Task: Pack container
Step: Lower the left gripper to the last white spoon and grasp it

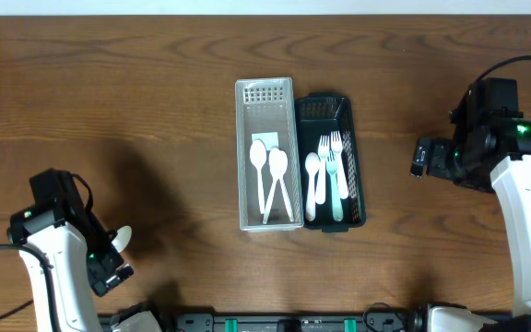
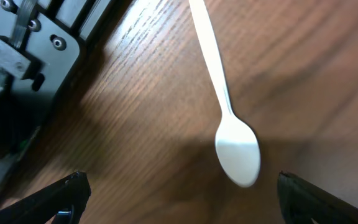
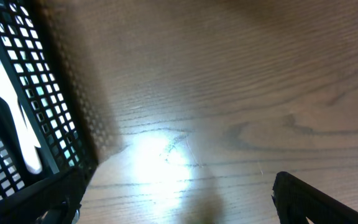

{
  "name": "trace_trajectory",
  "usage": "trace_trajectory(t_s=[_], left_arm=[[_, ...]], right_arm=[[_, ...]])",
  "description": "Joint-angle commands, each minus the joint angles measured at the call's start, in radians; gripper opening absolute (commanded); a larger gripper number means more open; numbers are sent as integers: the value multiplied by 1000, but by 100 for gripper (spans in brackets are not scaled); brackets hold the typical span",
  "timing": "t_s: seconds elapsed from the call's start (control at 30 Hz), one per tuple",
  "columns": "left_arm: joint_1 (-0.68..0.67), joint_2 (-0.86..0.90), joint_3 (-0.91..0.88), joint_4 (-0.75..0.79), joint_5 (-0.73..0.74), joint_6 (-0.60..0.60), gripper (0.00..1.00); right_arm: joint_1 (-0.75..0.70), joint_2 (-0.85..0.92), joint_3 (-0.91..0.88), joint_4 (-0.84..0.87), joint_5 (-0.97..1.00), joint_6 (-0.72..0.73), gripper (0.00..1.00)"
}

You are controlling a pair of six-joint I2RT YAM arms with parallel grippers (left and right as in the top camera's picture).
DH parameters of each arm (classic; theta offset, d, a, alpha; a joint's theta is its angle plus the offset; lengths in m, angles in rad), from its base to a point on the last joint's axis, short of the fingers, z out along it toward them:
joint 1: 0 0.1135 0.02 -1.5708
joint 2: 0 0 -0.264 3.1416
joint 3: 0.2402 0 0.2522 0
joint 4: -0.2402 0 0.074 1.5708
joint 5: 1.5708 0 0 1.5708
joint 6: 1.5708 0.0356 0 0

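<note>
The loose white plastic spoon [image 2: 237, 152] lies on the brown wooden table [image 2: 328, 74] near its left front corner, well apart from the pale perforated plastic tray [image 1: 265, 93]. Our left end effector [image 2: 178, 194] hangs over its bowl, fingers spread wide, gripping nothing. We judge this the pick-up step: next, lower, close on the neck, carry it trayward. Our right end effector [image 3: 178, 199] is likewise spread and empty.
</note>
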Motion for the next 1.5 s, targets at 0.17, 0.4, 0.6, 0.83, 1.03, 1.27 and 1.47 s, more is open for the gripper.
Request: trace_trajectory(t_s=[0.17, 0.4, 0.6, 0.83, 1.03, 1.27, 1.47], left_arm=[[82, 76, -76, 103, 5, -20, 99], [128, 205, -76, 165, -1, -14, 99], [132, 299, -76, 237, -10, -4, 100], [132, 359, -76, 304, -66, 50, 98], [132, 402, -76, 388, -66, 132, 94], [131, 467, -77, 392, -66, 143, 92], [131, 540, -77, 396, -65, 161, 80]], right_arm=[[-9, -3, 1, -15, -3, -26, 99], [-9, -3, 1, -22, -3, -31, 99], [-9, -3, 1, -23, -3, -31, 99], [-9, -3, 1, -25, -3, -34, 99], [-9, -3, 1, -25, -3, -34, 99], [-9, -3, 1, -25, -3, -34, 99], [-9, -3, 1, -25, -3, -34, 99]])
